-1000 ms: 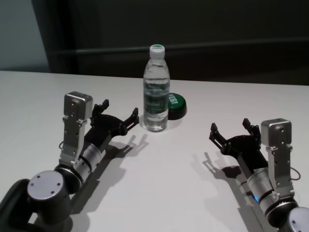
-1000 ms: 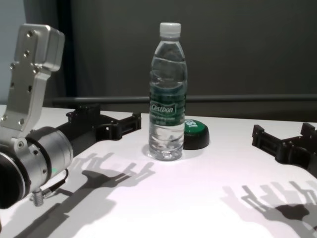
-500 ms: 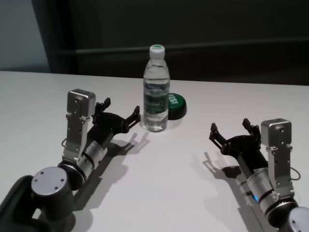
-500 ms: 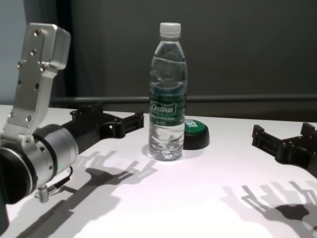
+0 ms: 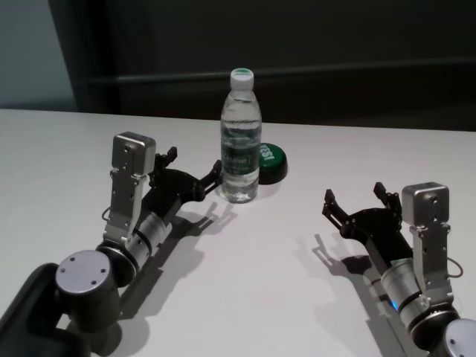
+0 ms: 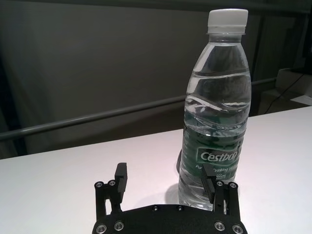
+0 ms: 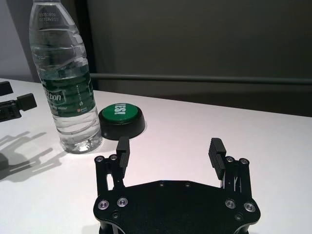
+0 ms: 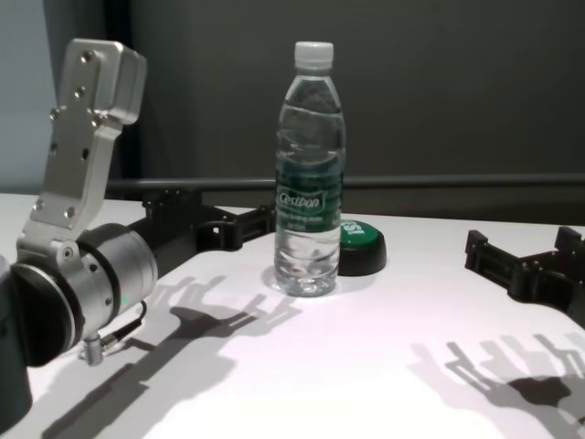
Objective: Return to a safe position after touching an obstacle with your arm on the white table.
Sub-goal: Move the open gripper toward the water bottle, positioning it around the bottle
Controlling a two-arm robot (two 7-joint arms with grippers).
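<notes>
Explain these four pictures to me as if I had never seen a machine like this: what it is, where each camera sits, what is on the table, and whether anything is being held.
This is a robot with two arms, each ending in a black two-fingered pincer. One picture looks down from its head, one looks out from its chest, and two come from cameras on the wrists, so each shows that arm's own pincer at the bottom.

On the white table stands an upright clear water bottle with a white cap and a green Cestbon label. Just behind it, on the robot's right, lies a low black button with a green top.

The left pincer is open, low over the table, with one fingertip right at the bottle's side; I cannot tell whether they touch. The right pincer is open too, well away from the bottle. Neither holds anything.
</notes>
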